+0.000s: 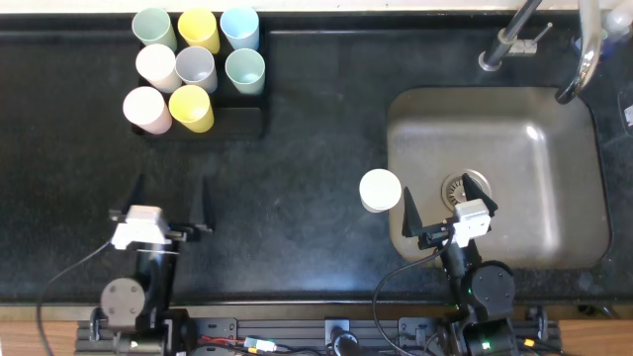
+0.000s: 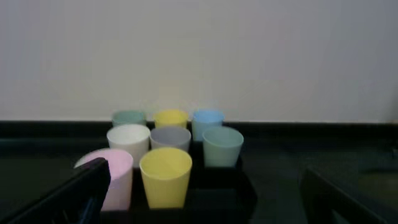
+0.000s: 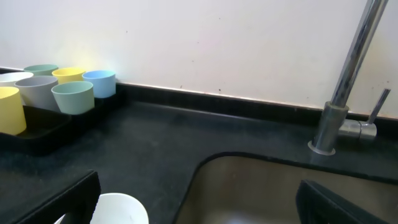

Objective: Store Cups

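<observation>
Your right pincer (image 1: pixel 442 191) gaped, released, beside the white cup (image 1: pixel 380 190) standing on the worktop (image 1: pixel 297 198) at the sink rim (image 1: pixel 394 109); a skewed approach could have tipped it in. Your left pincer (image 1: pixel 172 193) was released too, near the tray (image 1: pixel 247 114).

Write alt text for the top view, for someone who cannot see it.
Eight pastel cups cluster at a black tray, upper left of the counter; one white cup stands beside the sink. The left gripper and right gripper are open.
</observation>
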Robot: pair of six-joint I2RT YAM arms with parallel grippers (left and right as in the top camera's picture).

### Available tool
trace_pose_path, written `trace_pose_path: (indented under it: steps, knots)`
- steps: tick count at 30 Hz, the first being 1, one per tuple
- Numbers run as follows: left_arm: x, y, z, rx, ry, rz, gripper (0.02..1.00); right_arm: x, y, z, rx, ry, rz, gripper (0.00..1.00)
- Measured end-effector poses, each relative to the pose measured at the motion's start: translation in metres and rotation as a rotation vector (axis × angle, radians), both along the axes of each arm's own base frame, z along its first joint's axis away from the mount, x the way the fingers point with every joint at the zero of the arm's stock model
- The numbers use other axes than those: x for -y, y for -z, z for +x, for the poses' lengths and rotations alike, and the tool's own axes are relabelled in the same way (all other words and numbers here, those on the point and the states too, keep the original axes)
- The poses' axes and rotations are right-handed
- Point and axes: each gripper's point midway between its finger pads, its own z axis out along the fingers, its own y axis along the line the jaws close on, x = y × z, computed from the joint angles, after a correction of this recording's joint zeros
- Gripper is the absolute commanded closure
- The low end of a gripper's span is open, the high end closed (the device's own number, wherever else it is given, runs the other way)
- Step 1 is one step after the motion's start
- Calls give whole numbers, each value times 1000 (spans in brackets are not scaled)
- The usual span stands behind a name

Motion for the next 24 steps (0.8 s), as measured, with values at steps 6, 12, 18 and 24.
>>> trace_pose_path:
  steps: [6, 12, 18, 24]
  knots:
    - [4, 43, 1, -171, 19, 5, 18, 0, 0, 0, 1, 0, 0, 3]
    - [7, 47, 0, -182, 29, 7, 18, 0, 0, 0, 0, 0, 0, 3]
    - [7, 47, 0, -183, 29, 7, 18, 0, 0, 0, 0, 0, 0, 5]
    - [7, 47, 0, -183, 28, 7, 18, 0, 0, 0, 0, 0, 0, 3]
